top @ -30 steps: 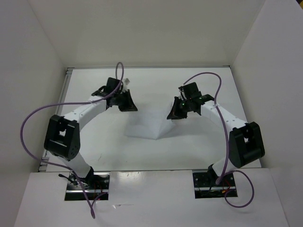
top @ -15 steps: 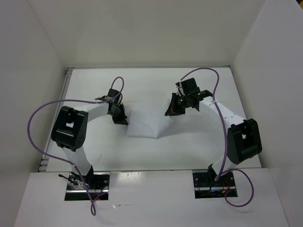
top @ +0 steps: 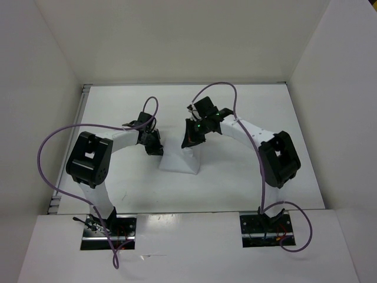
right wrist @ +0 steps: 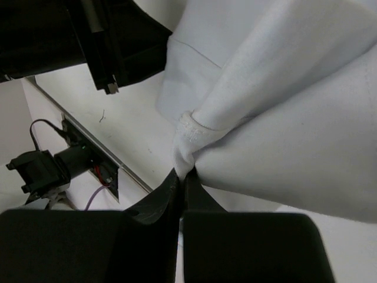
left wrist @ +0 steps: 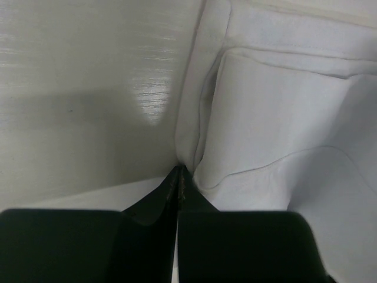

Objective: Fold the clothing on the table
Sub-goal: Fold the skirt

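Observation:
The white clothing (top: 178,160) lies bunched into a narrow shape in the middle of the table (top: 247,171). My left gripper (top: 158,148) sits at its left edge. In the left wrist view the gripper (left wrist: 179,170) is shut, with a fold of the clothing's (left wrist: 277,118) hem pinched at the fingertips. My right gripper (top: 189,140) hovers over the clothing's upper right part. In the right wrist view that gripper (right wrist: 182,174) is shut on a gathered tuft of the clothing (right wrist: 283,118), which hangs lifted from it.
Upright white walls (top: 47,76) enclose the table on three sides. The arm bases (top: 109,227) and their purple cables sit at the near edge. In the right wrist view the left arm (right wrist: 112,41) shows close by at the top left.
My right gripper has swung left, carrying the clothing's right side over towards the left. My left gripper has moved down to the clothing's left edge and closed on it.

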Robot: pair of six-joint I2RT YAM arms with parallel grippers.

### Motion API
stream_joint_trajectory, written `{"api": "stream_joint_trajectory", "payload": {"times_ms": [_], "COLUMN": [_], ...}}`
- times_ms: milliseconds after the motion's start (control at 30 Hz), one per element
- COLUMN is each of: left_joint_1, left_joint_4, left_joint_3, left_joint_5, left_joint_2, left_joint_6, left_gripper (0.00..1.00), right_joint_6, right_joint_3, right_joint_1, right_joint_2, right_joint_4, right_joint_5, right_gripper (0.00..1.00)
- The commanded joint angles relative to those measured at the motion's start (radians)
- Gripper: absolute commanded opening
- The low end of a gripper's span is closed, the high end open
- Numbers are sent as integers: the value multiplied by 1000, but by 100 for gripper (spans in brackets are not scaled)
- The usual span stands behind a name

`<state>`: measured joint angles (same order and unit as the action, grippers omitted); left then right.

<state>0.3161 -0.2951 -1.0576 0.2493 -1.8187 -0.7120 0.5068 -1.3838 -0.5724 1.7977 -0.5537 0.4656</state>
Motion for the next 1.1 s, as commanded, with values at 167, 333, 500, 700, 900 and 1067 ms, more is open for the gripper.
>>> {"api": "stream_joint_trajectory", "payload": {"times_ms": [167, 333, 500, 700, 900, 1067], "left_joint_1": [5, 5, 5, 5, -55, -68], "left_joint_4": [-9, -18, -18, -27, -78, -165], "left_joint_3": [19, 19, 19, 19, -14, -68], "left_joint_5": [7, 7, 7, 7, -34, -122], "left_joint_2": [-1, 8, 9, 18, 94, 263], "left_joint_6": [-3, 6, 6, 6, 40, 86], "left_gripper": [0, 0, 0, 0, 0, 2], "right_joint_6": [4, 4, 4, 13, 71, 59], "right_joint_3": [-162, -211, -247, -274, -169, -80], "right_joint_1": [-92, -110, -129, -129, -129, -38], "right_joint_2": [141, 221, 282, 313, 230, -1], "right_joint_4": [60, 60, 69, 113, 328, 330], "right_joint_5": [50, 68, 87, 200, 363, 277], "right_gripper": [0, 0, 0, 14, 54, 55]}}
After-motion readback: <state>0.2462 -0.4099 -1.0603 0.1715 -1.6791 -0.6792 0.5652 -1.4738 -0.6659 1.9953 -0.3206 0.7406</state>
